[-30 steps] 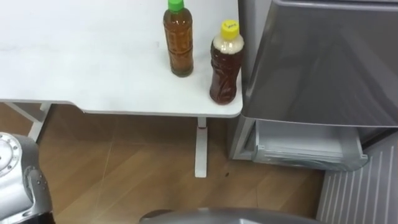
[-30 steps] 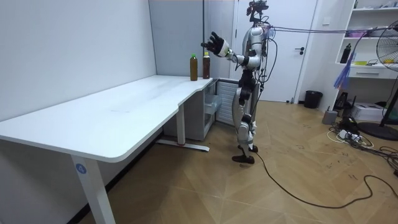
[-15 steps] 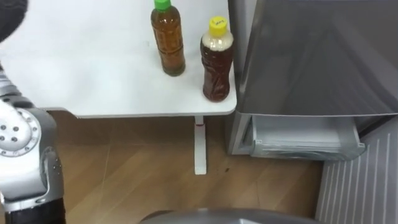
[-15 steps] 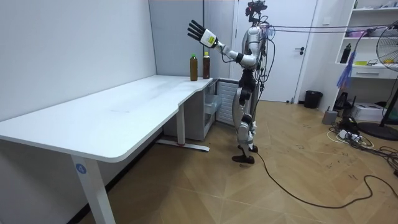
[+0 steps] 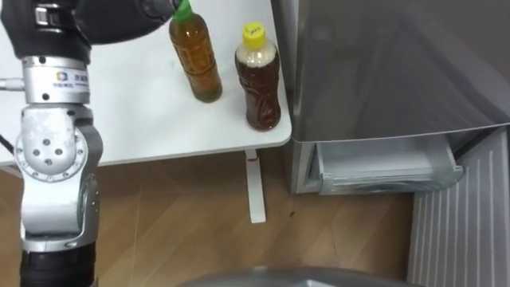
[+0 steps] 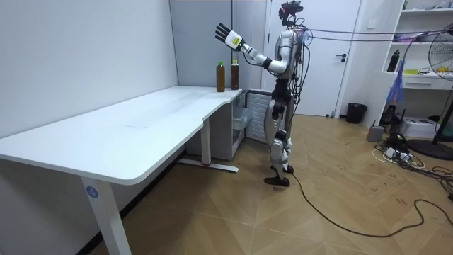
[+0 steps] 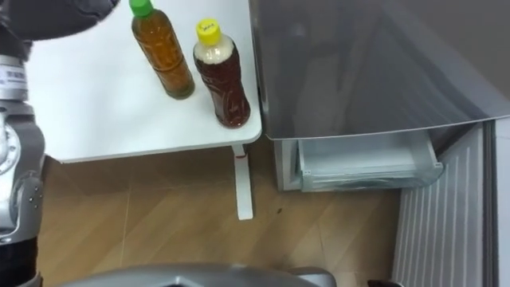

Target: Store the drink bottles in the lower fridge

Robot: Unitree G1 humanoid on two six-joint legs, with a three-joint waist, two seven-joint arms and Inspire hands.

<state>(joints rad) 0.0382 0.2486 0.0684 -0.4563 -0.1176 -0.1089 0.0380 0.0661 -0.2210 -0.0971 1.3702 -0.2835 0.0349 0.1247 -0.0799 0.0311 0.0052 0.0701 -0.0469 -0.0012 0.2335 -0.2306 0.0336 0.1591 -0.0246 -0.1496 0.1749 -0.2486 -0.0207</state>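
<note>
Two drink bottles stand on the near right corner of the white table [image 5: 135, 112]. One is an amber bottle with a green cap [image 5: 195, 60], the other a darker bottle with a yellow cap [image 5: 257, 80], closest to the fridge. My left arm is raised over the table. Its dark left hand [image 5: 111, 16] hangs above and left of the green-capped bottle, touching nothing. In the room view the left hand [image 6: 225, 33] is held high with fingers spread, above the bottles [image 6: 220, 76].
The grey fridge [image 5: 382, 64] stands right against the table's right edge. Its lower drawer [image 5: 382, 167] is pulled out a little, pale inside. Wooden floor and a white table leg [image 5: 255, 191] lie below. I stand in front of the table corner and fridge.
My left arm has swung up from the lower left until the hand hangs above the table by the green-capped bottle. The whole eye view has shifted; the bottles stand as before.
</note>
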